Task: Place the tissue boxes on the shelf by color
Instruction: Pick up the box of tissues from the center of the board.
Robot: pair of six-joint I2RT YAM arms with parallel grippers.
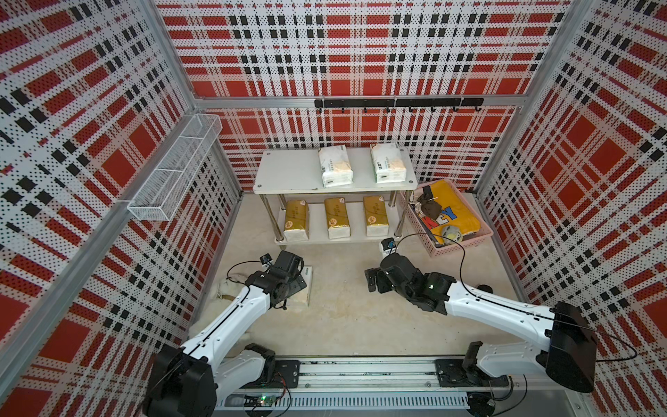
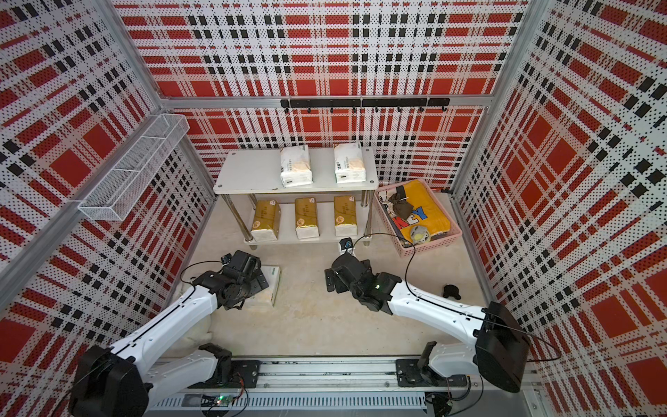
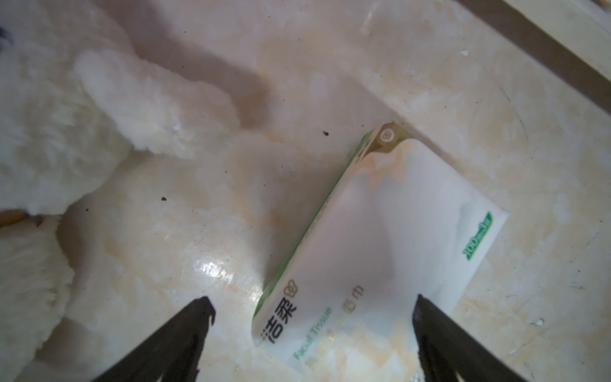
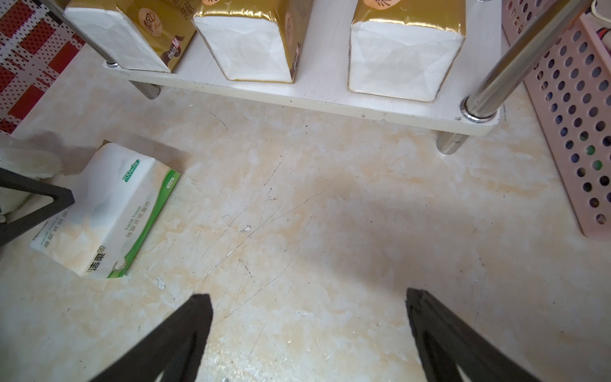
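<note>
Left fingers [image 3: 178, 337] spread, poised over the last white pack [image 3: 380, 248] lying near-left on the desk, so you can clamp its width | right fingers [image 4: 182, 334] spread, empty | shelf [image 1: 288, 173]: gold packs [image 1: 337, 218] below, white packs [image 1: 335, 166] above, left end bare for your third.

You have three gold packs [image 1: 296, 220] [image 1: 337, 218] [image 1: 375, 216], three white packs [image 1: 335, 166] [image 1: 388, 162] [image 3: 380, 231], one shelf [image 1: 285, 169], one wire basket [image 1: 173, 169], one pink basket [image 4: 568, 132] and one plush toy [image 3: 66, 132] here.
</note>
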